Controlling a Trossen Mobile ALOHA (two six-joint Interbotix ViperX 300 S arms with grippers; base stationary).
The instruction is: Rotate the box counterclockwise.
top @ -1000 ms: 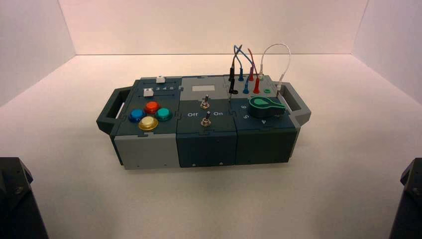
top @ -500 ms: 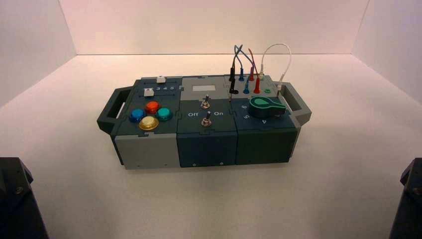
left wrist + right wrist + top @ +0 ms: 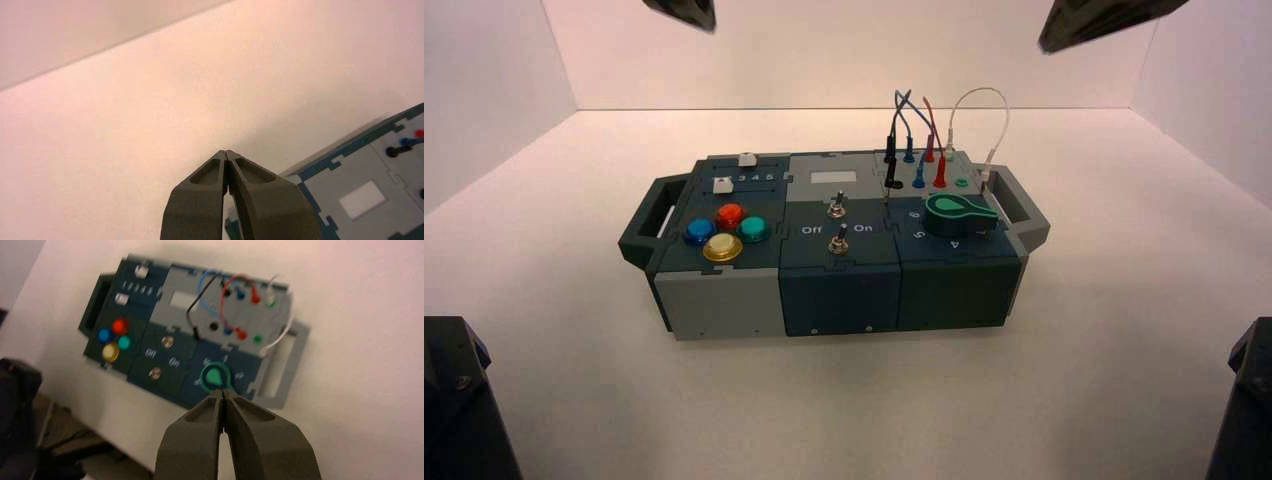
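The box (image 3: 834, 290) lies long side towards me in the middle of the white floor, with a handle at each end (image 3: 646, 225) (image 3: 1022, 210). It bears four coloured buttons (image 3: 724, 232) on the left, two toggle switches (image 3: 836, 225) in the middle, and a green knob (image 3: 959, 212) and plugged wires (image 3: 934, 130) on the right. My left gripper (image 3: 682, 12) and right gripper (image 3: 1104, 20) hang high at the top edge, apart from the box. The left gripper (image 3: 226, 152) is shut and empty beside a box corner (image 3: 360, 175). The right gripper (image 3: 223, 391) is shut and empty, high above the box (image 3: 150, 330).
White walls enclose the floor on the left, back and right. Dark arm bases stand at the lower left (image 3: 454, 400) and lower right (image 3: 1244, 400) corners. Open white floor (image 3: 844, 400) surrounds the box on all sides.
Both grippers have come into the high view at its top edge; before, neither showed there. The box has not moved.
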